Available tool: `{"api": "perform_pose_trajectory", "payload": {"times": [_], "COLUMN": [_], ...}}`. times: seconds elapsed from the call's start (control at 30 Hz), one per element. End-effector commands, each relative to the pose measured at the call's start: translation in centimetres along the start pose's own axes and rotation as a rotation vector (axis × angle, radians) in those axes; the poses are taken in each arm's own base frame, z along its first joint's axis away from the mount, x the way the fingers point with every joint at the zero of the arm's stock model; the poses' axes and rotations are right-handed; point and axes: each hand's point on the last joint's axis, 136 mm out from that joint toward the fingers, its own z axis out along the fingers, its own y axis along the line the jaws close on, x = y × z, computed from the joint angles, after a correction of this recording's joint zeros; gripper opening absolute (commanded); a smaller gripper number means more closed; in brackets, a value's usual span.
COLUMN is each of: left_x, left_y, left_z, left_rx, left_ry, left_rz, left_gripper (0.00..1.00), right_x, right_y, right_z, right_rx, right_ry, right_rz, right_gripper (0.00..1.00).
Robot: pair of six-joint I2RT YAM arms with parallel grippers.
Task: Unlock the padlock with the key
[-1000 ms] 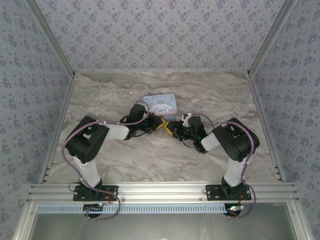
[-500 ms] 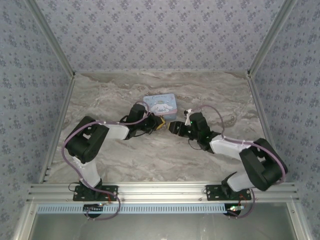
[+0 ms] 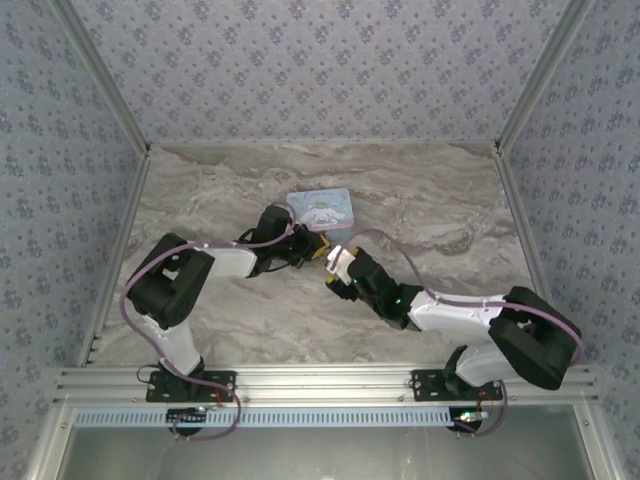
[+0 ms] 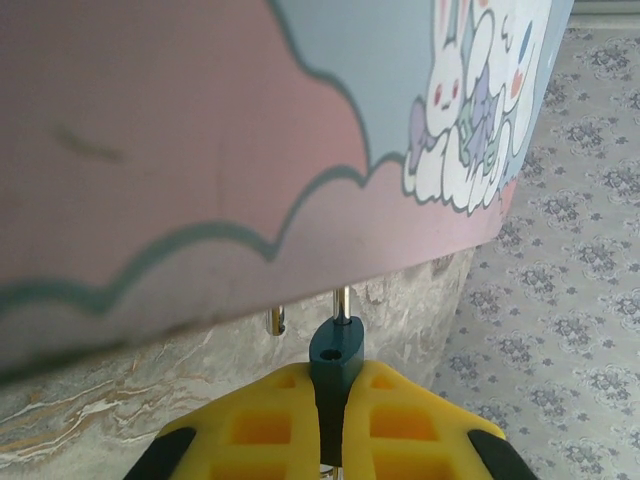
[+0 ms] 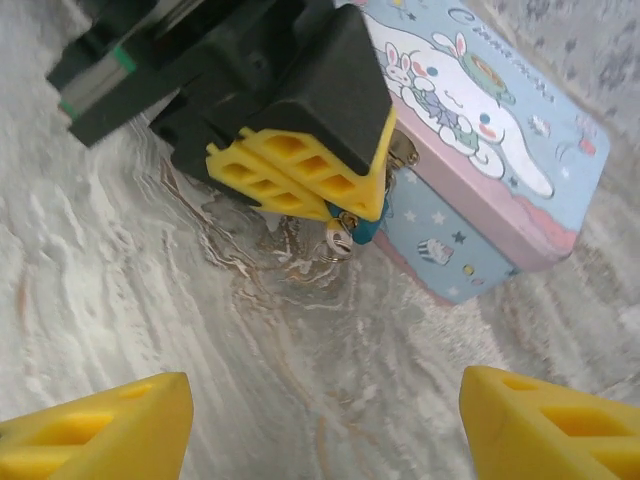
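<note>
Blue padlock (image 4: pixel 337 350) sits pinched between the left gripper's (image 4: pixel 335 388) yellow fingers (image 4: pixel 400 420), its thin metal shackle (image 4: pixel 342 300) against the tin's (image 4: pixel 200 150) near edge. The right gripper (image 5: pixel 320 430) hovers just nearer, fingers spread wide apart.

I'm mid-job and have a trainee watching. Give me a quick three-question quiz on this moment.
1. True or false: the left end effector is shut on the tiny blue padlock with a silvery shackle.
2. Multiple choice: the right end effector is A) open, B) shut on the padlock, C) shut with nothing held.
3. Short answer: what does the padlock sit right beside?
Key: 1 true; 2 A; 3 the pale blue cartoon-printed tin box.
</note>
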Motion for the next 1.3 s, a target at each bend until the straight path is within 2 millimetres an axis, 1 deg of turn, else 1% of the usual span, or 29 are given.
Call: {"api": "perform_pose_trajectory", "payload": {"times": [0.0,0.1,0.3,0.47,0.57,0.67,0.8,1.2,1.27], "left_x": [0.2,0.2,0.3,0.3,0.4,0.4,0.4,0.4,0.4], "left_y": [-1.5,-1.7,-1.7,-1.7,-1.8,-1.9,-2.0,-1.9,-1.9], "left_z": [-0.7,-0.8,-0.7,-0.7,-0.6,-0.6,-0.6,-0.5,-0.5], "left_rx": [0.028,0.032,0.037,0.039,0.045,0.048,0.05,0.052,0.055], "left_ry": [0.018,0.02,0.024,0.03,0.037,0.038,0.04,0.044,0.044], "left_rz": [-0.013,-0.011,-0.017,-0.02,-0.024,-0.023,-0.024,-0.031,-0.033], "left_gripper": [0.0,0.0,0.0,0.0,0.0,0.0,0.0,0.0,0.0], "right_x": [-0.2,-0.2,-1.1,-1.9,-2.4,-2.4,-2.3,-2.8,-2.8], "right_y": [-1.4,-1.6,-0.9,-1.1,-1.3,-1.4,-1.0,-1.3,-1.2], "right_z": [0.8,1.5,2.8,3.5,3.9,4.2,4.7,5.4,5.6], "right_rx": [0.096,0.103,0.09,0.093,0.088,0.084,0.073,0.092,0.091], "right_ry": [0.002,-0.006,-0.04,-0.069,-0.08,-0.086,-0.081,-0.092,-0.09], "right_rz": [-0.168,-0.179,-0.214,-0.195,-0.191,-0.184,-0.189,-0.148,-0.139], "right_gripper": [0.72,0.71,0.69,0.61,0.54,0.49,0.44,0.31,0.3]}}
